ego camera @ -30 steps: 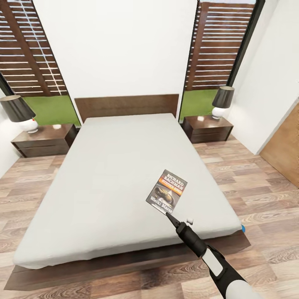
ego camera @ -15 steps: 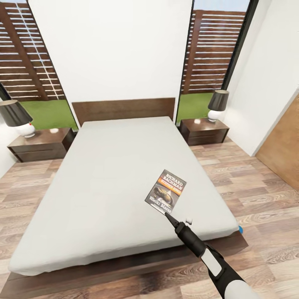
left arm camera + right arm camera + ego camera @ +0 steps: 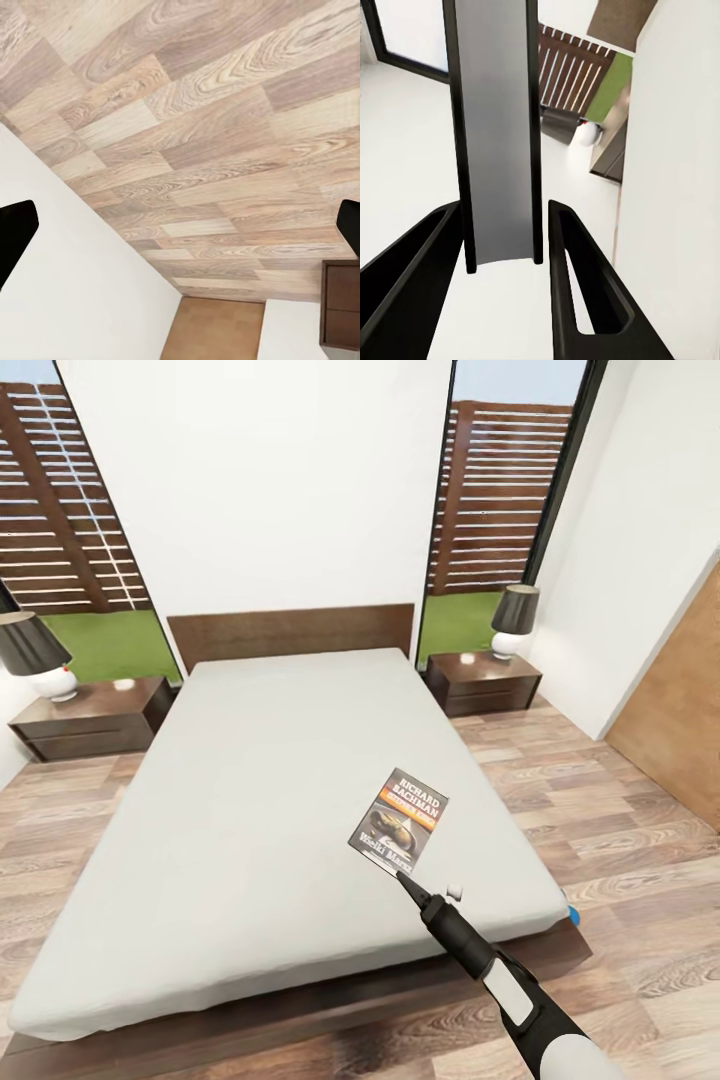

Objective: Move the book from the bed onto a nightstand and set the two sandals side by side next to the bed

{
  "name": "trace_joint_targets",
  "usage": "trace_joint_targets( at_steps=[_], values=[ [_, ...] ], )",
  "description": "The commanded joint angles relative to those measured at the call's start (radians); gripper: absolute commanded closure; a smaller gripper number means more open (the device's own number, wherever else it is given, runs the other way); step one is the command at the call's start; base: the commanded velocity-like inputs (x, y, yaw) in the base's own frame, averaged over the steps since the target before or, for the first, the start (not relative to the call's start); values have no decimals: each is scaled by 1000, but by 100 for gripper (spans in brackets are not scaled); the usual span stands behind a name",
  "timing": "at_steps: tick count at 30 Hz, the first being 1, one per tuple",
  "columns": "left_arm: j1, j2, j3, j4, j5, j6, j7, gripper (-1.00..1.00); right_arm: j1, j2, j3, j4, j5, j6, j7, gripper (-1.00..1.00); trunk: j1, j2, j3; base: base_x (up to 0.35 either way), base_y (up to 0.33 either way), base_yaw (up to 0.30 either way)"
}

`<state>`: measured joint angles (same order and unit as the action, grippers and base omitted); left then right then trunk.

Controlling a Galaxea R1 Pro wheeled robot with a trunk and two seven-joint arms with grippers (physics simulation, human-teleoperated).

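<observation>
The book (image 3: 400, 822), with an orange band and white lettering, hangs over the near right part of the bed's (image 3: 270, 760) light-grey mattress. My right gripper (image 3: 405, 878) is shut on its lower edge. In the right wrist view the book (image 3: 499, 135) is a grey slab between the black fingers (image 3: 577, 285). A blue tip of a sandal (image 3: 572, 912) peeks out at the bed's near right corner. One nightstand (image 3: 90, 718) stands left of the headboard, the other nightstand (image 3: 485, 680) to its right. My left gripper (image 3: 180, 225) is open over the plank floor.
A black-shaded lamp (image 3: 30, 655) stands on the left nightstand and another lamp (image 3: 512, 618) on the right one. Wood-plank floor (image 3: 620, 830) runs along the bed's right side. A wooden door panel (image 3: 680, 740) lines the right wall.
The whole head view has shifted: the bed and nightstands sit slightly lower and farther left, so the camera moved. The book stays in my right gripper at the same spot.
</observation>
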<state>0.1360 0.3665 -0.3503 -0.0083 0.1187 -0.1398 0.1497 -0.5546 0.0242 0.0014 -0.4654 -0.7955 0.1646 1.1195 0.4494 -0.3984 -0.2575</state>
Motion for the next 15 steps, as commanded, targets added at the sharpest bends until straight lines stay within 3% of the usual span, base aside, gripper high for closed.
trace_joint_targets(
  at_steps=[1, 15],
  values=[
    [0, 0, -9, -1, 11, -3, 2, -100, -1, 0, 0, 1, -7, 10, 2, 100, 1, -2, 0, 0, 0, -65],
    [1, 0, -9, -1, 12, -3, 2, -100, -1, 0, 0, 1, -7, 10, 2, 100, 1, -2, 23, 0, 0, -64]
  ],
)
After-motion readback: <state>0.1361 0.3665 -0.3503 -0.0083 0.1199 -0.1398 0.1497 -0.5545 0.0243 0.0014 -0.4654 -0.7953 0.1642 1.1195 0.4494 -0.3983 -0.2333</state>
